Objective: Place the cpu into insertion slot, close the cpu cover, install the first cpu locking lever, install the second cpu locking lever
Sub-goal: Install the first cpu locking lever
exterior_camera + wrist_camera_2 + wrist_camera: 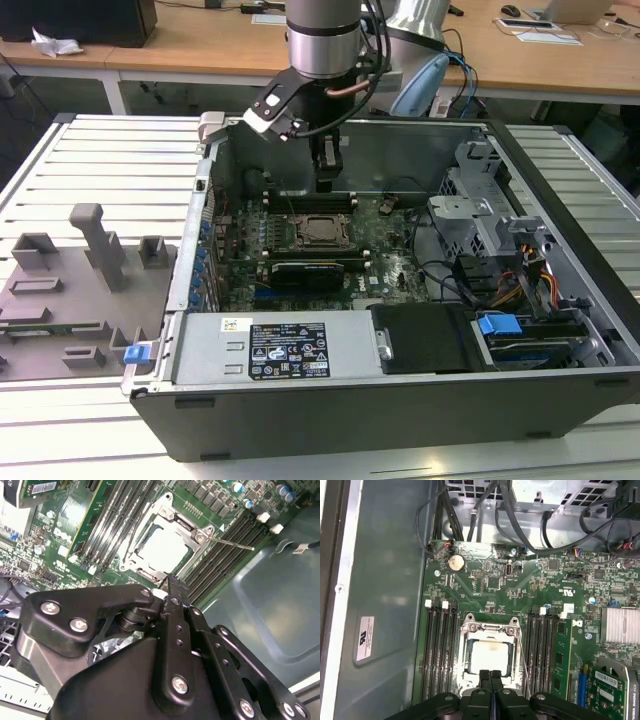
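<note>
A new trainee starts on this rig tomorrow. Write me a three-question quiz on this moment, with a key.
1. True or false: the cpu sits in the insertion slot under the closed cpu cover.
2. The gripper is: A open wide; B shut and empty; C shut on the cpu.
3. What flanks the insertion slot on both sides?
Key: 1 true; 2 B; 3 memory slots.
</note>
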### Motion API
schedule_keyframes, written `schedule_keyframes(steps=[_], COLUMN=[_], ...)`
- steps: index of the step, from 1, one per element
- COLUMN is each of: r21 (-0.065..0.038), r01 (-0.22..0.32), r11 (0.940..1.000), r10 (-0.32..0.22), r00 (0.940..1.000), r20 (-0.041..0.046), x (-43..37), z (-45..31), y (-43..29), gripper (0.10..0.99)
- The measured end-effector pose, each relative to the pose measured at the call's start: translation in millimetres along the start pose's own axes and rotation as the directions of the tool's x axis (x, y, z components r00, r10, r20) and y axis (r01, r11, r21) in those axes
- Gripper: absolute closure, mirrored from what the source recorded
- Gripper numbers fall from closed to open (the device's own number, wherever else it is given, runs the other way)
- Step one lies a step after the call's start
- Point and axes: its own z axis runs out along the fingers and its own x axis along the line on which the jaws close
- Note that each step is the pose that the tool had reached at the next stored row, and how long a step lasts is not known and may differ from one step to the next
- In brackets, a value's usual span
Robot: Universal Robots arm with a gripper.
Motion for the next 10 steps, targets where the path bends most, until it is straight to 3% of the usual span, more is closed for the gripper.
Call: schedule_keyframes(steps=[4, 7, 10], r21=[0.001, 0.002, 0.002], r01=[0.076, 0.137, 0.215], r11=[0.9971, 0.9905, 0.9765], r10=[-0.076, -0.137, -0.215], r00=[0.9971, 0.9905, 0.9764], r20=[-0.0064, -0.0117, -0.0184], x=[0.0, 0.0, 0.0], z=[0.1, 0.1, 0.1], y=[0.0, 0.0, 0.0], gripper=[0.98, 0.98, 0.98])
